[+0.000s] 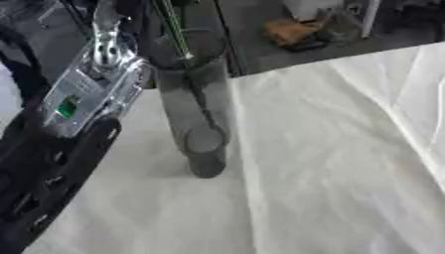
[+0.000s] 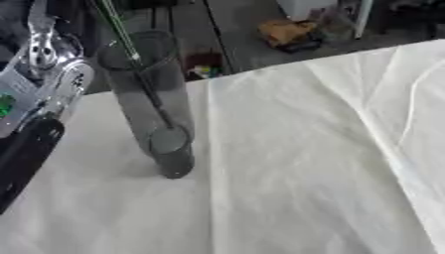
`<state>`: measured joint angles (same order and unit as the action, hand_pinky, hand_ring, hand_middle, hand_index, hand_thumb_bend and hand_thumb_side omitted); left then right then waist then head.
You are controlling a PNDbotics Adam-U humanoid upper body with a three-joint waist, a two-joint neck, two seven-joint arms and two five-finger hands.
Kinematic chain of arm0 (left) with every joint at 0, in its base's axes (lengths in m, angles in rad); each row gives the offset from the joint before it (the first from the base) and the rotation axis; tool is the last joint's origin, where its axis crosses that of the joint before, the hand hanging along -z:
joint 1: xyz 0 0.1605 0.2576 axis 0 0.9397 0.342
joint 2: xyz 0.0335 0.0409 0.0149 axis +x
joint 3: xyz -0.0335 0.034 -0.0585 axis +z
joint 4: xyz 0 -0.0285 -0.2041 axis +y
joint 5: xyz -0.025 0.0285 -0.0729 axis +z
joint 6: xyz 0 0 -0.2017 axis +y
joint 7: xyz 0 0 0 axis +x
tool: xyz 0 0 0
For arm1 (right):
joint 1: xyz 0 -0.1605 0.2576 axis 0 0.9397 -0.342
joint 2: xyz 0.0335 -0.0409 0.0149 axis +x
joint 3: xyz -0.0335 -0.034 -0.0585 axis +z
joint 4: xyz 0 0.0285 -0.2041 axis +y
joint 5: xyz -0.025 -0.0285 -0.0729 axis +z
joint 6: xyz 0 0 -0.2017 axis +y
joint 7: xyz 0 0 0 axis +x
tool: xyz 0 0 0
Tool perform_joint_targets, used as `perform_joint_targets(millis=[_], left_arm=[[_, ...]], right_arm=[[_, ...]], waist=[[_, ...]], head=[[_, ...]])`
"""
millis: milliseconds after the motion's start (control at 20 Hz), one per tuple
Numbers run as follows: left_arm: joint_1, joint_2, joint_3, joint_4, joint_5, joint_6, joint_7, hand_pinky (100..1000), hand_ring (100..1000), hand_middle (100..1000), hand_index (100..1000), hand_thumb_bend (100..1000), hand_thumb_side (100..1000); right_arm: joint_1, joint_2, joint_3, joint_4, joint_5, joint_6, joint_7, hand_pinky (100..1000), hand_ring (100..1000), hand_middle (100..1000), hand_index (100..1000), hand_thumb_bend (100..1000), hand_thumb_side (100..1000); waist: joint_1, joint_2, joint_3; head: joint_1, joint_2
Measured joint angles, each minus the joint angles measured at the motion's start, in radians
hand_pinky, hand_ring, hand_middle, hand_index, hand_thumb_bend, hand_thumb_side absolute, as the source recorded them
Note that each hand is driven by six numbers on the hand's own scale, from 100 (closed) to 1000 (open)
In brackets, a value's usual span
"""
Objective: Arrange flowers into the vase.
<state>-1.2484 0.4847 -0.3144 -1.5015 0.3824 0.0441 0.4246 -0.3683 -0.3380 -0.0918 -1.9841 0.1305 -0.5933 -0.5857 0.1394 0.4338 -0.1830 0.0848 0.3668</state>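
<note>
A tall clear glass vase (image 2: 155, 106) stands upright on the white tablecloth (image 2: 304, 178), left of centre. A thin green flower stem (image 2: 128, 52) leans inside it, its lower end near the vase bottom and its top running out past the upper edge, so no bloom shows. My left arm comes up along the left side, with a black forearm (image 1: 48, 168) and a silver wrist part (image 1: 91, 84) right beside the vase. The left hand lies beyond the top edge. The right arm does not show.
The table's far edge runs diagonally behind the vase. Beyond it is dark floor with an orange-brown object (image 2: 287, 32), a white box (image 2: 304, 7) and a small red thing (image 2: 204, 63). A raised fold (image 2: 396, 144) crosses the cloth on the right.
</note>
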Motion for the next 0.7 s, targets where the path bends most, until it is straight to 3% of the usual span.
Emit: perform_joint_targets(millis=[450,700], left_arm=[[0.009,0.022,-0.002,-0.023,-0.079,-0.023,-0.015,356,372,221,350,209,760],[0.017,0.032,-0.002,-0.034,-0.119,-0.038,-0.011,386,439,304,444,206,757]], right_arm=[[0.0,0.0,0.0,0.0,0.0,0.0,0.0,758,834,567,882,100,1000],[0.001,0.0,0.0,0.0,0.0,0.002,0.002,758,834,567,882,100,1000]], waist=[[0.0,0.0,0.006],[0.0,0.0,0.011]], head=[[-0.006,0.0],[-0.008,0.0]])
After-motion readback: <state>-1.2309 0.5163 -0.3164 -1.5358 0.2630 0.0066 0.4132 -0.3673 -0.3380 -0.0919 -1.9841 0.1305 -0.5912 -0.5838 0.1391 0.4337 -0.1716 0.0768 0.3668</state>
